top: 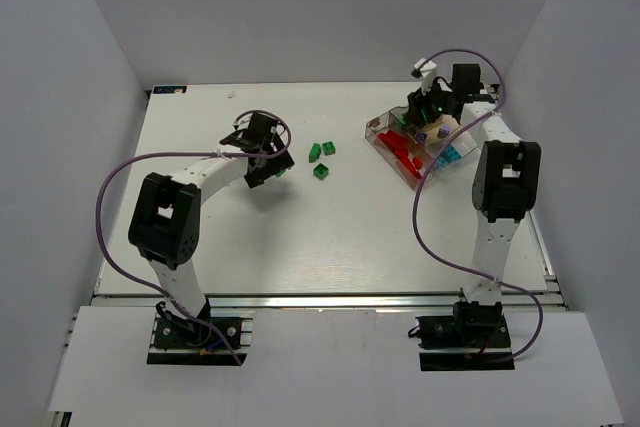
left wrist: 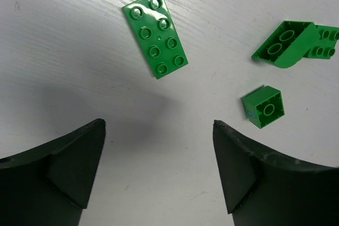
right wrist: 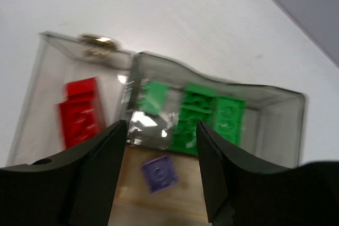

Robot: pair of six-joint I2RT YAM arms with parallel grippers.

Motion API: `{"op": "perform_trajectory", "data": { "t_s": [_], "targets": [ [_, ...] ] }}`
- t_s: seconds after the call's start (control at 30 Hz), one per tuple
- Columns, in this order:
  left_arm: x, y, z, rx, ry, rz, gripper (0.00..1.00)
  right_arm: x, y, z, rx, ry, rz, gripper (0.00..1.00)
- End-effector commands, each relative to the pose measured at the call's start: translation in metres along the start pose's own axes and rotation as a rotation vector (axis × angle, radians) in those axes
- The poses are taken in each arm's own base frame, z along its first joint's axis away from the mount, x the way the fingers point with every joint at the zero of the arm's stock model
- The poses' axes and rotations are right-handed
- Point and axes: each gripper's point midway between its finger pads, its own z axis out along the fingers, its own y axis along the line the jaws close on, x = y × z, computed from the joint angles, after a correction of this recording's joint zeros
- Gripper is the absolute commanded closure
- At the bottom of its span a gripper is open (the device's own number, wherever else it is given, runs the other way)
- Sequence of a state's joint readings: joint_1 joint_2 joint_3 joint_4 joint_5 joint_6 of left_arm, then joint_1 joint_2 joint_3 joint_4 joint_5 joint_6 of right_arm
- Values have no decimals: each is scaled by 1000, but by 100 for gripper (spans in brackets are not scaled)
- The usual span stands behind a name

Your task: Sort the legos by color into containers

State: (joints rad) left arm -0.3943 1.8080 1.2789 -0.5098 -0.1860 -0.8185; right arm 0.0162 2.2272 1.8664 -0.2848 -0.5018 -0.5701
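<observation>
Left gripper (left wrist: 159, 126) hovers low over mid-bench, left of centre, fingers spread wide with nothing between them. Just past its tips lies a flat green plate (left wrist: 156, 34). A green cube (left wrist: 263, 107) and a curved green brick (left wrist: 283, 43) sit loose to the gripper's right. Further on, by the far right corner, right gripper (right wrist: 161, 130) hangs over the tray (right wrist: 217, 86), jaws apart and empty. Beneath it is a pale purple brick (right wrist: 159, 173), and beyond that red bricks (right wrist: 80, 110) and green bricks (right wrist: 204, 115) lie in separate compartments.
</observation>
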Motion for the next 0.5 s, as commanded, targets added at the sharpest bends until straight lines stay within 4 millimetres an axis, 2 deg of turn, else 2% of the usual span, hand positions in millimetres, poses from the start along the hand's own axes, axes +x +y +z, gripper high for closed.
{"op": "perform_trajectory", "data": {
  "t_s": [0.0, 0.03, 0.07, 0.1, 0.13, 0.17, 0.2, 0.23, 0.27, 0.3, 0.33, 0.37, 0.4, 0.43, 0.47],
  "targets": [
    [-9, -7, -18, 68, -22, 4, 11, -62, 55, -40, -206, -215, -170, 40],
    [-10, -9, -21, 83, -26, 1, 14, -61, 75, -44, -272, -246, -207, 42],
    [-5, -6, -20, 82, -16, 4, 24, -80, 104, -62, -356, -338, -321, 43],
    [-4, -6, -21, 89, -15, 3, 31, -81, 129, -62, -410, -357, -354, 45],
    [-3, -7, -23, 103, -14, 1, 40, -65, 160, -56, -476, -339, -344, 47],
    [0, -5, -25, 105, -9, -1, 52, -64, 177, -60, -512, -331, -352, 48],
    [2, -4, -25, 109, -6, 0, 74, -58, 189, -57, -539, -322, -386, 48],
    [4, -3, -26, 107, 4, 1, 80, -52, 222, -49, -606, -295, -396, 45],
    [6, -2, -28, 112, 8, 4, 81, -42, 230, -44, -613, -244, -390, 43],
    [7, -2, -29, 114, 14, 14, 81, -40, 256, -36, -652, -212, -389, 39],
    [9, -1, -31, 118, 24, 21, 77, -30, 265, -29, -653, -170, -363, 37],
    [10, -2, -33, 125, 28, 27, 71, -27, 256, -17, -572, -123, -369, 35],
    [12, 0, -34, 128, 35, 40, 52, -25, 269, -11, -561, -82, -327, 30],
    [15, -1, -36, 140, 44, 50, 42, -16, 271, 0, -517, -23, -317, 30],
    [16, -1, -39, 148, 47, 59, 35, -17, 275, 5, -502, -7, -301, 29]
  ]
}}
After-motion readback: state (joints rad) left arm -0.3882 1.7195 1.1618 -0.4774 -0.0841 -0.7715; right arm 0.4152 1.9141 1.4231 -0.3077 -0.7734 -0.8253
